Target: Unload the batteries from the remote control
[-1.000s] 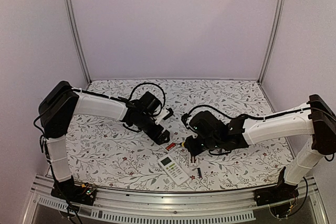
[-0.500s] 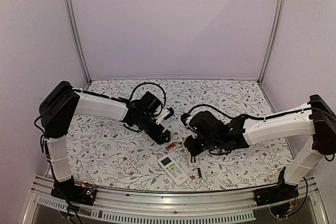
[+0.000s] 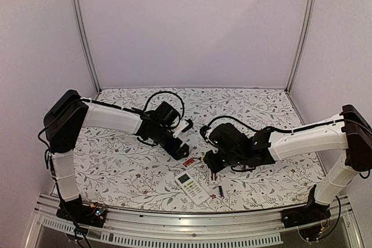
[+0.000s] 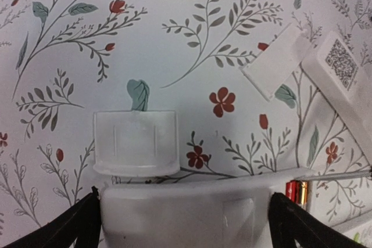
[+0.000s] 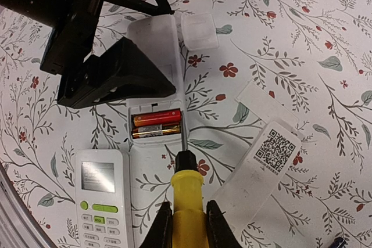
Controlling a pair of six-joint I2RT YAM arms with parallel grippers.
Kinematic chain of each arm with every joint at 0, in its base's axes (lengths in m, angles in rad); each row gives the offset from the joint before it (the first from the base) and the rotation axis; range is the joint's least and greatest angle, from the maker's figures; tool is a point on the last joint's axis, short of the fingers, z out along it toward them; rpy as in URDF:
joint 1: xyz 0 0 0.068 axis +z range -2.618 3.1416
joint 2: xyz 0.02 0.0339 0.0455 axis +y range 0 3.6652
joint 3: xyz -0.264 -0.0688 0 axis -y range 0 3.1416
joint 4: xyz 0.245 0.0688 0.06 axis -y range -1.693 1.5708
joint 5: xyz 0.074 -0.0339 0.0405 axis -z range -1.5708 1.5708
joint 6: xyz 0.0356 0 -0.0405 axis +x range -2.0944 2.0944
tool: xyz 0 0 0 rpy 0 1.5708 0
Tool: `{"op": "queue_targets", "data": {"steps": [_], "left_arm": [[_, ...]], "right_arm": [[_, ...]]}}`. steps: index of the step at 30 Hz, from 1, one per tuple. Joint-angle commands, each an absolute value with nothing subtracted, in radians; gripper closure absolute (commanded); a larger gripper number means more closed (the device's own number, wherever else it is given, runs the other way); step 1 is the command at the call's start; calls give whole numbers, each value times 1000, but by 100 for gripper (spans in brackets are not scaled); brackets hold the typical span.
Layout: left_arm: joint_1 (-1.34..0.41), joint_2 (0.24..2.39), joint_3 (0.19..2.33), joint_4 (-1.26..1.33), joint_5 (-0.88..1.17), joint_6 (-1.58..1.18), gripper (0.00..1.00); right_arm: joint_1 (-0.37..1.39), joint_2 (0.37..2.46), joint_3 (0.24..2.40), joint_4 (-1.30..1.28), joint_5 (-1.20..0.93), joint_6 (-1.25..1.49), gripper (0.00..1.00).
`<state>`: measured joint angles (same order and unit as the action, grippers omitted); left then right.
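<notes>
The batteries (image 5: 157, 125) lie in the face-down remote's (image 5: 152, 39) open bay and are largely cut off in the left wrist view. The right fingers (image 5: 164, 227) clamp the yellow-handled tool (image 5: 186, 193), its tip at the bay's edge. The left fingers (image 4: 81, 225) stand wide apart astride the remote; contact is unclear.

Floral desk (image 5: 302, 39). Face-up remote (image 5: 102, 201) with green buttons; just right of it yellow-handled tool (image 5: 187, 197), farther right QR-labelled white piece (image 5: 261, 172).
</notes>
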<state>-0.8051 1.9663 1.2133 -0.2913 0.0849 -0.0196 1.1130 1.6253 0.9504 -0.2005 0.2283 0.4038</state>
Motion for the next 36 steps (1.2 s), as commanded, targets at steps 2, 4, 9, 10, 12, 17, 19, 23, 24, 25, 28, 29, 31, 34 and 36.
{"op": "queue_targets", "data": {"steps": [2, 4, 9, 10, 12, 17, 19, 23, 24, 25, 28, 29, 31, 34, 36], "left_arm": [[-832, 2026, 1200, -363, 46, 19, 0], [-832, 2027, 1201, -365, 43, 20, 0], [-836, 2030, 1202, -368, 34, 18, 1], [-837, 2030, 1202, -370, 34, 18, 1], [-839, 2032, 1200, -373, 33, 17, 2], [-846, 2038, 1192, -388, 19, 11, 4], [-849, 2039, 1184, -395, 16, 3, 5], [-867, 2038, 1166, -408, 12, -29, 6], [-874, 2041, 1163, -410, 13, -37, 6], [-881, 2043, 1161, -413, 14, -45, 7], [-900, 2053, 1149, -427, 9, -72, 7], [-905, 2055, 1143, -430, 8, -79, 7], [-914, 2055, 1126, -435, 6, -94, 7], [-922, 2048, 1100, -440, 5, -119, 8], [-929, 2046, 1083, -443, 3, -142, 8]], "right_arm": [[1122, 1653, 962, -205, 209, 406, 100], [1123, 1655, 961, -208, 203, 409, 100], [1127, 1638, 951, -202, 184, 427, 100], [1127, 1631, 945, -197, 177, 433, 100], [1127, 1623, 937, -193, 169, 446, 100], [1127, 1612, 923, -188, 144, 487, 100], [1127, 1612, 917, -185, 123, 511, 100], [1126, 1610, 892, -151, 64, 564, 100], [1126, 1611, 886, -142, 52, 578, 100], [1125, 1611, 881, -136, 41, 598, 100], [1124, 1614, 875, -130, 21, 632, 100], [1124, 1614, 874, -132, 19, 645, 100], [1124, 1614, 872, -136, 16, 661, 100], [1124, 1610, 870, -134, 13, 686, 100], [1124, 1608, 871, -134, 11, 698, 100]]}}
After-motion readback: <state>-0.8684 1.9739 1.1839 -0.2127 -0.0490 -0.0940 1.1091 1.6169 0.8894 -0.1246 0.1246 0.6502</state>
